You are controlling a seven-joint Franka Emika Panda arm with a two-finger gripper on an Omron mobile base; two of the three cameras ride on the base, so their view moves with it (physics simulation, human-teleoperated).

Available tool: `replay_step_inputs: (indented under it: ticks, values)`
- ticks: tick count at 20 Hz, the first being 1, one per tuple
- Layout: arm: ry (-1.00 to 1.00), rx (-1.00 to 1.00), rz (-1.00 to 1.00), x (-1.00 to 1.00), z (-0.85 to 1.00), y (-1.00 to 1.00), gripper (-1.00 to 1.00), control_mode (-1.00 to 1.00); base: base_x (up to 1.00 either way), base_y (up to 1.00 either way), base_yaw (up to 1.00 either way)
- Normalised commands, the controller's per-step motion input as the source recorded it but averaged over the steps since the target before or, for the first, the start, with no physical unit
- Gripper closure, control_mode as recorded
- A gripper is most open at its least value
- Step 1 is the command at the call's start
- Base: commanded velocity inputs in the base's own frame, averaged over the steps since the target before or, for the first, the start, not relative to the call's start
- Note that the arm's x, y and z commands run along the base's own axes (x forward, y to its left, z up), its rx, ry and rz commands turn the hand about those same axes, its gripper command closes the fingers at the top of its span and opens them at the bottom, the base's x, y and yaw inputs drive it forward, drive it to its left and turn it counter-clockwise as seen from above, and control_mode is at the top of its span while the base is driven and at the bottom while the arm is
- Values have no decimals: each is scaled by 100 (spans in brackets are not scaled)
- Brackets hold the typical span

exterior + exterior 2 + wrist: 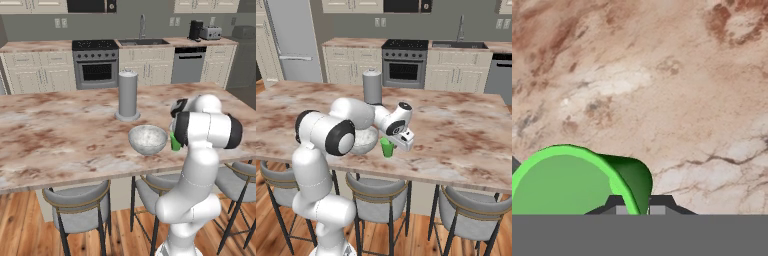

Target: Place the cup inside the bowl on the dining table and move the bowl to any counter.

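Gripper [390, 146]: your jaws are pinching the cup's rim wall, one tip inside, one outside.
Cup [387, 147]: bright green, upright at the dining table's near edge, at 3 o'clock of the bowl in the right base view.
Bowl [148, 139]: just beside the cup.
Dining table [466, 130]: marble; grey cylinder [127, 94] stands at the bowl's 12 o'clock.
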Motion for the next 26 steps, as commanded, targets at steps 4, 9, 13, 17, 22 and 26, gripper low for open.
replay_step_inputs:
  ticks: [4,9,13,17,22,26]
  values:
    - [-4,0,0,-3,17,0,100,-100,0,0,0]
    - [-8,2,1,-10,33,-1,100,-100,0,0,0]
    - [-13,1,5,-14,46,0,100,-100,0,0,0]
    - [-10,0,6,-17,51,0,100,-100,0,0,0]
    - [-4,0,5,-18,52,0,100,-100,0,0,0]
    - [0,0,2,-13,58,0,100,-100,0,0,0]
